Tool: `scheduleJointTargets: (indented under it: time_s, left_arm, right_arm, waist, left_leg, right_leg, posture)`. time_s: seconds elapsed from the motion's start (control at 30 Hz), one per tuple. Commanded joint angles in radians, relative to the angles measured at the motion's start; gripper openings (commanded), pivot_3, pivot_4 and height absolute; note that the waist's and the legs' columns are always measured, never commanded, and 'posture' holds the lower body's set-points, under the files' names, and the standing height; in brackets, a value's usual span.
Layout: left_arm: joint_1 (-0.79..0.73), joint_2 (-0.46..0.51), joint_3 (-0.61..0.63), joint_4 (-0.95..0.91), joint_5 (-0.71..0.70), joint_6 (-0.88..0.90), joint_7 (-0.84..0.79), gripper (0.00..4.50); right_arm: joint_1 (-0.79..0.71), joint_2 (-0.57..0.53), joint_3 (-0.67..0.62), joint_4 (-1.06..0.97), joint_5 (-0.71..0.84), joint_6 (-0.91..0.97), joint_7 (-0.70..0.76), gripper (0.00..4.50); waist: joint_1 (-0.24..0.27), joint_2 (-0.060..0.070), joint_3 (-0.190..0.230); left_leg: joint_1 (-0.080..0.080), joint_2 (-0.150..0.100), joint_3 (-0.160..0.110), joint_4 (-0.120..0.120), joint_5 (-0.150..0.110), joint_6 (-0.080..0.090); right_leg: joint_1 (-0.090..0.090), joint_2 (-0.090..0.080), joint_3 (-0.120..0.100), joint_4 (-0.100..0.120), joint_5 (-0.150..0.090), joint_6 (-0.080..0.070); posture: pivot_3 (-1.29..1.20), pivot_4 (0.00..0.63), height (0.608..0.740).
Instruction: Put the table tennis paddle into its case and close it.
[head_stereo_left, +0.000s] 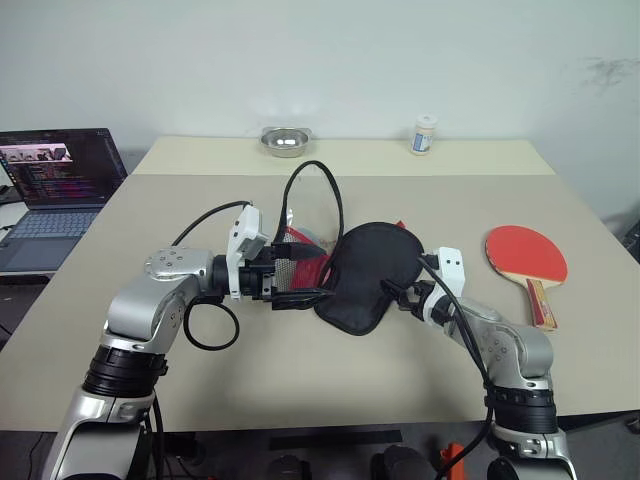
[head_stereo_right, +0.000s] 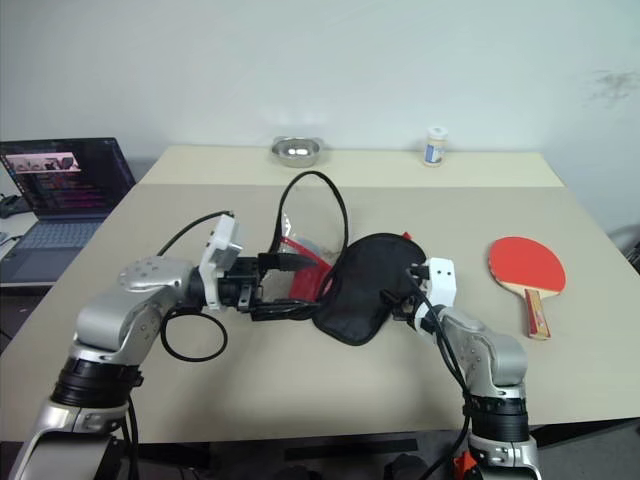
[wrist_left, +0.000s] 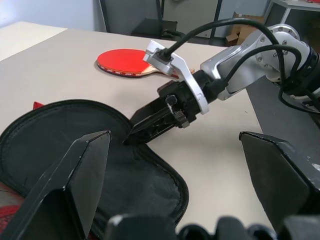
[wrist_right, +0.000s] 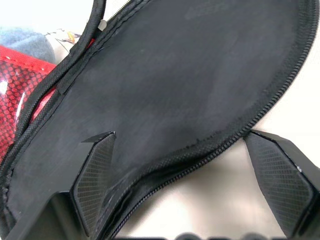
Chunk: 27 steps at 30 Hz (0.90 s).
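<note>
Case (head_stereo_left: 362, 275) unzipped, lying mid-tabletop (head_stereo_left: 300, 380). Both pincers wide open, empty: left pincer (head_stereo_left: 292, 280) at case's 9 o'clock, right pincer (head_stereo_left: 398, 294) straddling its edge at 4. Paddle (head_stereo_left: 527, 255) at case's 3 o'clock, not yet inserted; zipping remains.

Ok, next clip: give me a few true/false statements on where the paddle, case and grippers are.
1. The paddle lies on the table, outside the case. True.
2. The right gripper is shut on the paddle's handle. False: it is open, with the case's zipped edge between its fingers.
3. The left gripper is open. True.
4. The case is zipped shut. False: it is open, its black flap spread and red showing beside it.
5. A laptop sits at the robot's right. False: it is at its left.
</note>
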Motion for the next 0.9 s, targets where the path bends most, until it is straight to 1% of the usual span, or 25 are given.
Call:
scheduleJointTargets:
  time_s: [0.03, 0.07, 0.1, 0.2, 0.33, 0.4, 0.43, 0.47, 0.6, 0.73, 0.9]
  left_arm:
    - [-0.002, -0.003, 0.01, -0.034, -0.002, -0.013, 0.011, 4.5]
    - [-0.001, -0.004, 0.011, -0.035, -0.002, -0.012, 0.013, 4.5]
    - [-0.002, -0.004, 0.011, -0.034, -0.001, -0.013, 0.015, 4.5]
    - [0.001, -0.006, 0.01, -0.038, -0.002, -0.014, 0.023, 4.5]
    - [0.007, -0.01, 0.01, -0.048, -0.003, -0.013, 0.03, 4.5]
    - [0.007, -0.012, 0.01, -0.049, -0.004, -0.012, 0.031, 4.5]
    - [0.006, -0.012, 0.011, -0.049, -0.004, -0.012, 0.031, 4.5]
    - [0.005, -0.012, 0.01, -0.049, -0.005, -0.011, 0.032, 4.5]
    - [-0.002, -0.015, 0.007, -0.048, -0.009, -0.009, 0.034, 4.5]
    - [-0.007, -0.019, 0.004, -0.042, -0.007, -0.012, 0.033, 4.5]
    - [-0.015, -0.028, -0.003, -0.038, -0.005, -0.012, 0.029, 4.5]
  right_arm:
    - [-0.017, 0.006, 0.076, 0.022, -0.026, -0.029, 0.031, 4.46]
    - [-0.02, 0.007, 0.087, 0.025, -0.033, -0.035, 0.035, 4.08]
    - [-0.022, 0.008, 0.097, 0.029, -0.042, -0.045, 0.037, 3.9]
    - [-0.031, 0.007, 0.091, 0.029, -0.05, -0.06, 0.041, 2.87]
    - [-0.054, -0.021, 0.025, 0.006, -0.025, -0.034, 0.055, 1.38]
    - [-0.07, -0.049, -0.011, 0.0, -0.01, -0.015, 0.065, 0.68]
    - [-0.079, -0.061, -0.029, -0.003, 0.0, -0.003, 0.068, 0.43]
    - [-0.09, -0.082, -0.051, -0.008, 0.015, 0.017, 0.076, 0.02]
    - [-0.121, -0.199, -0.14, -0.03, 0.078, 0.113, 0.126, 0.02]
    - [-0.113, -0.289, -0.19, -0.032, 0.111, 0.175, 0.159, 0.02]
    - [-0.071, -0.315, -0.266, -0.03, 0.142, 0.253, 0.154, 0.02]
  waist:
    - [-0.001, 0.0, 0.0]
    - [-0.001, 0.0, 0.0]
    - [-0.001, 0.0, 0.0]
    - [-0.001, 0.0, 0.0]
    - [0.001, 0.0, 0.0]
    - [0.004, 0.0, 0.0]
    - [0.005, 0.0, 0.0]
    - [0.005, 0.0, 0.0]
    - [0.009, 0.0, 0.0]
    - [0.008, 0.001, 0.0]
    - [0.008, 0.0, 0.0]
  left_leg:
    - [0.0, 0.0, 0.0, 0.0, 0.0, 0.0]
    - [0.0, 0.001, 0.0, 0.0, 0.0, -0.001]
    - [0.0, 0.002, 0.0, 0.0, 0.001, -0.001]
    - [-0.001, 0.004, 0.0, -0.001, 0.002, -0.003]
    - [-0.002, 0.006, 0.0, -0.001, 0.002, -0.004]
    - [-0.002, 0.006, 0.001, -0.001, 0.002, -0.004]
    - [-0.002, 0.005, 0.001, -0.001, 0.002, -0.004]
    - [-0.002, 0.005, 0.001, -0.001, 0.002, -0.004]
    - [-0.002, 0.005, 0.001, -0.001, 0.002, -0.004]
    - [-0.003, 0.005, 0.001, -0.001, 0.002, -0.004]
    - [-0.003, 0.005, 0.001, -0.001, 0.002, -0.004]
  right_leg:
    - [0.0, 0.0, 0.0, 0.0, 0.0, 0.0]
    - [0.0, 0.001, 0.0, 0.0, 0.001, -0.002]
    - [0.0, 0.001, 0.0, 0.0, 0.001, -0.002]
    - [-0.002, 0.003, 0.0, 0.0, 0.001, -0.002]
    - [-0.003, 0.005, -0.001, 0.0, 0.001, -0.003]
    - [-0.003, 0.005, -0.001, 0.0, 0.001, -0.003]
    - [-0.003, 0.004, -0.001, 0.0, 0.001, -0.003]
    - [-0.003, 0.004, -0.001, 0.0, 0.001, -0.003]
    - [-0.003, 0.004, -0.001, -0.001, 0.001, -0.003]
    - [-0.003, 0.004, -0.001, -0.001, 0.001, -0.003]
    - [-0.003, 0.004, -0.001, -0.001, 0.001, -0.003]
  posture:
    - [0.0, 0.15, 0.74]
    - [0.0, 0.15, 0.74]
    - [0.0, 0.15, 0.74]
    - [0.0, 0.15, 0.74]
    - [0.0, 0.15, 0.74]
    - [0.0, 0.15, 0.74]
    - [0.0, 0.15, 0.74]
    - [0.0, 0.15, 0.74]
    - [0.0, 0.15, 0.74]
    - [0.0, 0.15, 0.74]
    - [0.0, 0.15, 0.74]
